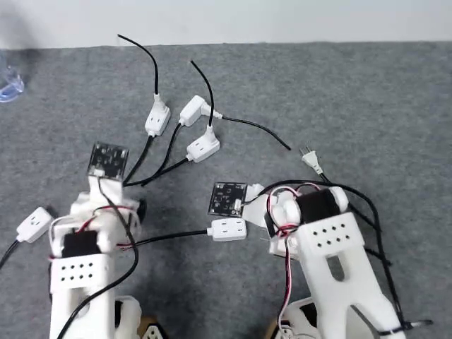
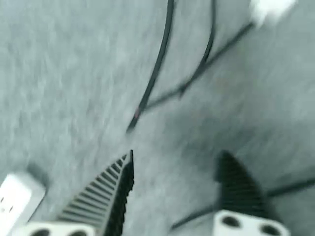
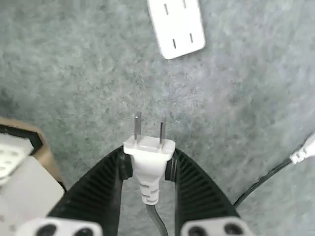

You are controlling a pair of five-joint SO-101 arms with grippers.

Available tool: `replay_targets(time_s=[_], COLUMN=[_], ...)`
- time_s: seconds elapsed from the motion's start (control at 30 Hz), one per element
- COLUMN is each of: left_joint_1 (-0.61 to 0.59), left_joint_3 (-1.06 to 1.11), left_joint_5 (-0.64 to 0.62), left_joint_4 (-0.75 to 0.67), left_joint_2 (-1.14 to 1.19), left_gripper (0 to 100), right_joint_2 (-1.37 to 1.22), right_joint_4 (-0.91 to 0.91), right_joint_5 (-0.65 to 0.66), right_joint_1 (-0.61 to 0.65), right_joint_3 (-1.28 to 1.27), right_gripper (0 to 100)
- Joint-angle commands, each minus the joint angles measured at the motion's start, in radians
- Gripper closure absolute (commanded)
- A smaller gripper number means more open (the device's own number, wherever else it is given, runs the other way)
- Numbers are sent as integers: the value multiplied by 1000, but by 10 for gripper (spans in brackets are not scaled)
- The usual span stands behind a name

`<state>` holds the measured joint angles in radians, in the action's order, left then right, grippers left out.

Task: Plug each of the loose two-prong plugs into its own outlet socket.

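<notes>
Left gripper [image 2: 177, 156] released, fingers spread over mat [image 2: 64, 73], socket [image 2: 15, 196] just beside 1 finger, cords [image 2: 157, 69] ahead of it, right gripper [image 3: 148, 158] clenched on plug [image 3: 147, 147], 2 prongs [image 3: 138, 125] pointing at 2nd socket [image 3: 177, 24] ahead, plug apart from it.

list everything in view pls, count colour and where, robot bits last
mat: one, grey, covering the table
single sockets: two, white, one between the arms, one near the mat's left edge
socket-and-plug cluster: three white pieces, far middle; can't tell which are mated
loose plug: one, white, on the mat beyond the right arm
held plug: one, white, prongs towards a socket
cords: several, black, across the mat
clear object: one, far left edge, can't identify
left gripper: open, above bare mat
right gripper: shut on held plug
</notes>
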<state>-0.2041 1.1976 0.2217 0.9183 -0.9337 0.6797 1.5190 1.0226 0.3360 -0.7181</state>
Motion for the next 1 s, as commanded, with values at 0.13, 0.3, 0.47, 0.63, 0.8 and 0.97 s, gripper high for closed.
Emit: replay_targets(time_s=[0.13, 0.3, 0.47, 0.63, 0.8, 0.97], left_joint_1=[253, 338, 445, 606, 698, 723], left_joint_3=[-84, 22, 173, 320, 444, 450], left_joint_5=[-440, -574, -852, -876, -875, -855], left_joint_4=[-3, -2, 12, 17, 44, 18], left_joint_2=[-43, -184, -407, -677, -913, -864], left_gripper=[681, 636, 636, 636, 634, 634], right_joint_2=[41, 41, 31, 27, -31, -53], right_joint_4=[13, 5, -25, -82, -120, -133], right_joint_5=[-236, -344, -367, -367, -367, -368], right_joint_1=[4, 4, 4, -2, -2, 18], right_joint_3=[58, 58, 58, 54, 54, 60], right_gripper=[988, 988, 988, 988, 988, 988])
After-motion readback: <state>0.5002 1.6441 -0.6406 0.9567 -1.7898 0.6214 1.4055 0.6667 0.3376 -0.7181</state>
